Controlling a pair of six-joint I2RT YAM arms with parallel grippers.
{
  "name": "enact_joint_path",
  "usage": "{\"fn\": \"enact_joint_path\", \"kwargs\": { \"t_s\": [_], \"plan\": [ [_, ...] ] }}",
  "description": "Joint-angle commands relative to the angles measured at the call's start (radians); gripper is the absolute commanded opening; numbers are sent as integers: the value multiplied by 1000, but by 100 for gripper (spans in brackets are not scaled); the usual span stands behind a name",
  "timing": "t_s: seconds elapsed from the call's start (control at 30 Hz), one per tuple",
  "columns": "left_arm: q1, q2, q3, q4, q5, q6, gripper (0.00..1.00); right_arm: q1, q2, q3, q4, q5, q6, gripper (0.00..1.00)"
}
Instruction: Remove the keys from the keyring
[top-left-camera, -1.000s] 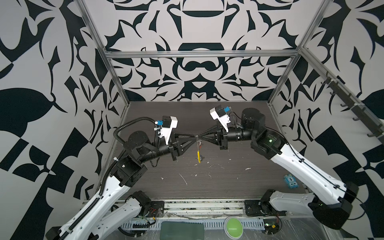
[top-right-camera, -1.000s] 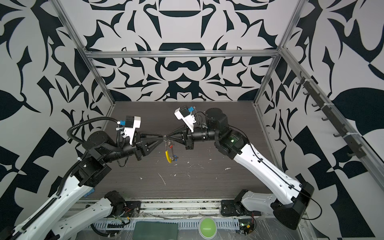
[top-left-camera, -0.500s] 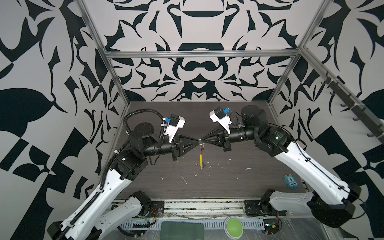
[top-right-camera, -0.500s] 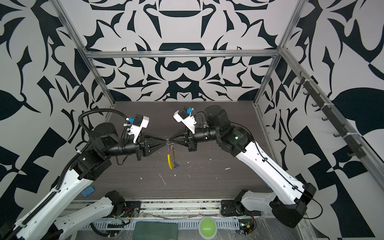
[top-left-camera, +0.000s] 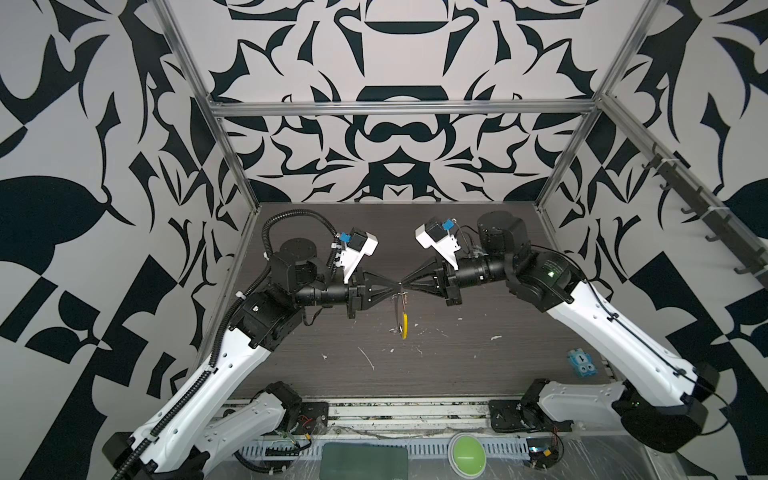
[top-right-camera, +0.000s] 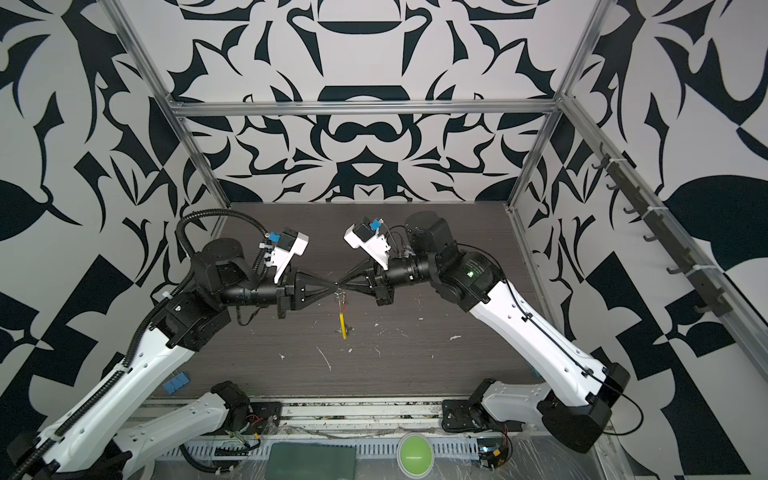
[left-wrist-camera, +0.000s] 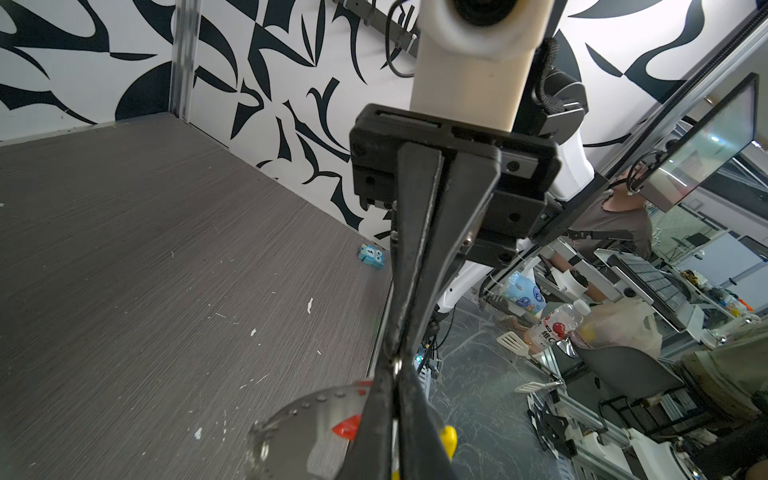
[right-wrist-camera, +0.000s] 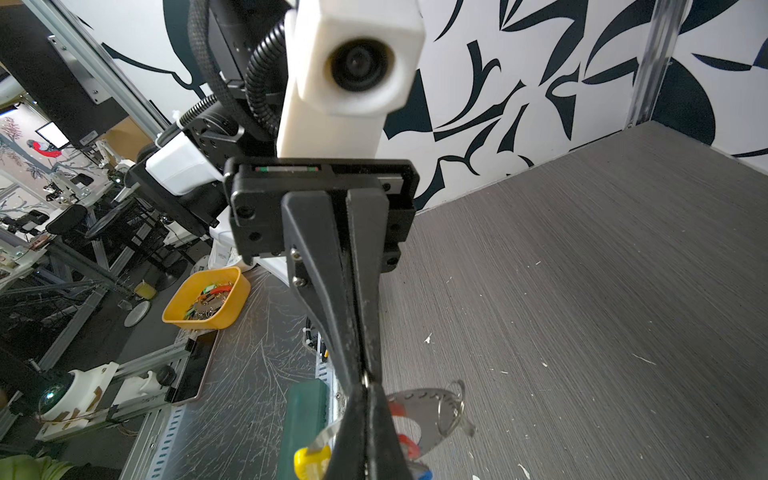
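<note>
Left gripper (top-left-camera: 397, 286) now pressed together on the keyring (top-left-camera: 402, 309), jaws slightly apart a second ago, arm level with the right gripper (top-left-camera: 406, 284), still pinching the same wire, tip to tip, keyring hanging over the table (top-left-camera: 457, 374) centre, yellow sleeve (top-left-camera: 404, 326) lowest, red-headed key (left-wrist-camera: 345, 426) just below the pinch.

Black-and-white patterned walls (top-left-camera: 395, 137) enclose a dark grey wood-grain tabletop (top-left-camera: 478, 361), framed by aluminium struts (top-left-camera: 399, 109). A rail of dark hooks (top-left-camera: 706, 210) lines one wall. Beyond lies a cluttered workshop (right-wrist-camera: 95, 232) with a monitor (left-wrist-camera: 706, 137) and what may be a seated person (left-wrist-camera: 615, 224).
</note>
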Motion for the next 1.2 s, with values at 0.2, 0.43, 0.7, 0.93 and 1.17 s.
{"fn": "enact_joint_path", "kwargs": {
  "t_s": [0.2,0.43,0.7,0.93,1.17],
  "plan": [
    [0,-7,3,61,34,-9,0,16,-6,36,55,22,2,0],
    [0,-77,-78,178,-61,-12,0,31,-90,-51,164,161,10,40],
    [0,-157,-176,373,-161,-68,0,91,-214,-279,406,318,16,48],
    [0,-167,-202,445,-165,-105,0,150,-206,-323,461,371,-14,51],
    [0,-175,-223,475,-151,-126,0,169,-182,-328,502,398,-22,50]
  ]
}}
